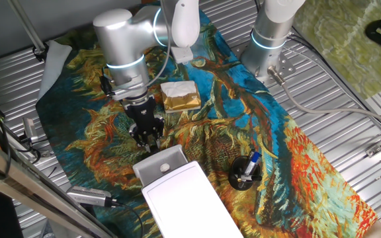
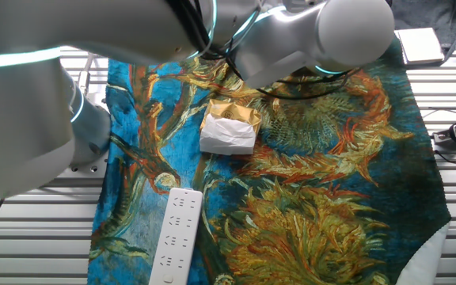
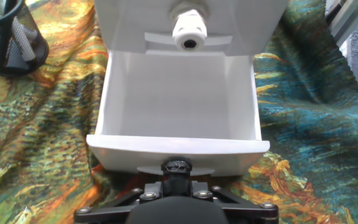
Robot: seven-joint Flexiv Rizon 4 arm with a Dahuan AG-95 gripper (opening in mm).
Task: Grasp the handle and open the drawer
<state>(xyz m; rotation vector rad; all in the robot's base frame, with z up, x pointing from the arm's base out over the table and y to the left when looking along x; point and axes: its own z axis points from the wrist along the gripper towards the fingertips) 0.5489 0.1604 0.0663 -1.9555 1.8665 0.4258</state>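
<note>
The end effector (image 1: 148, 135) sits closed on the handle (image 3: 176, 167), a small round knob directly ahead of it on the front of the drawer (image 3: 179, 99), which is slid well out of the white box (image 1: 184, 201) beyond. The drawer looks like light, stiff, smooth plastic that should slide easily; the knob is the only sensible hold and could slip from the pads. Everything rests on a colourful painted cloth (image 1: 290, 152) over a ribbed metal counter (image 1: 349, 99). A black mesh pen holder (image 3: 8, 37) stands ahead to one side.
</note>
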